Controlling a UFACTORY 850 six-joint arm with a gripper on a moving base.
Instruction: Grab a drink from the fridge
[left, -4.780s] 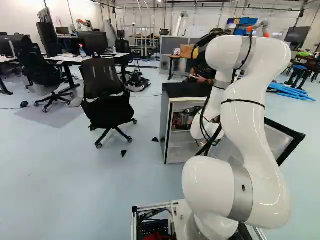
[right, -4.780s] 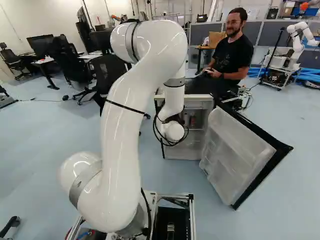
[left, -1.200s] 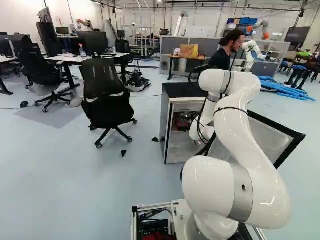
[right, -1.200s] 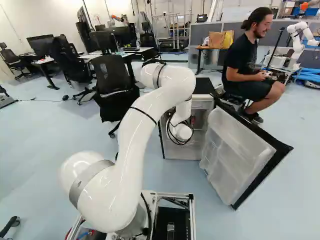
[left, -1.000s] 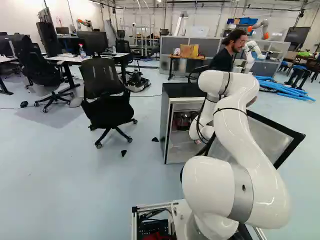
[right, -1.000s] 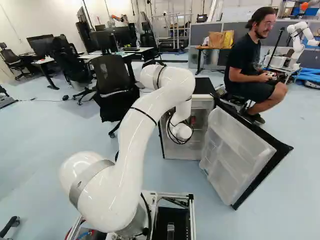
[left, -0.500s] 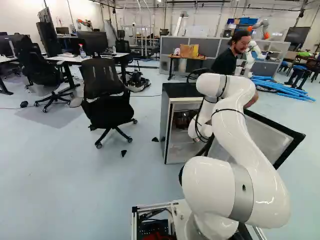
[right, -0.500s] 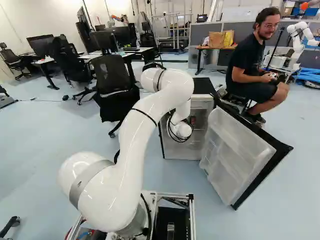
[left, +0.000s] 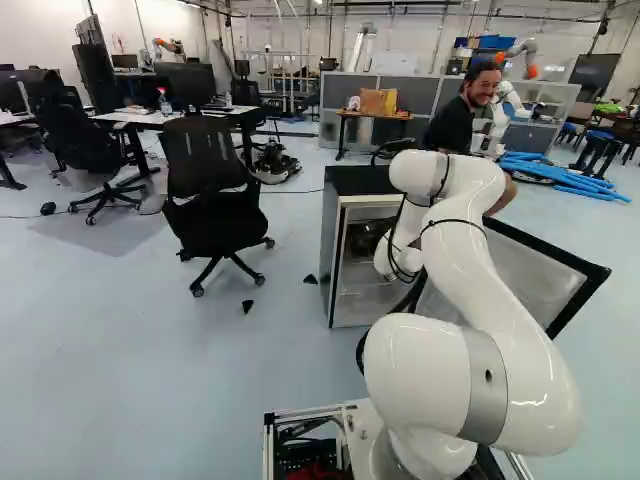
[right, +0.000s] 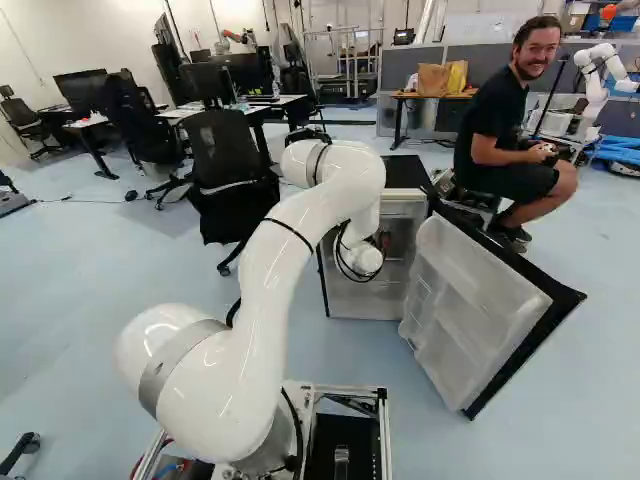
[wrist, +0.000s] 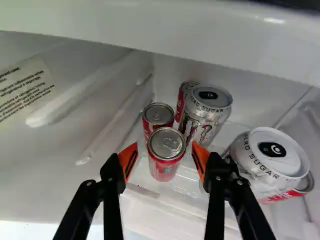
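The gripper (wrist: 164, 146) has its jaws apart, the near red can (wrist: 164, 169) upright between and just ahead of them inside the fridge (left: 362, 180). Best to centre on its body, clear the far silver can (wrist: 202, 117), then squeeze evenly before lifting.

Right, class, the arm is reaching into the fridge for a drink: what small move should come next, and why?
Probably ease the end effector slightly straight ahead, kept open. In the wrist view the front small red can lines up midway between the orange pads, with a gap on each side, but I cannot tell whether they reach far enough around it to grip.
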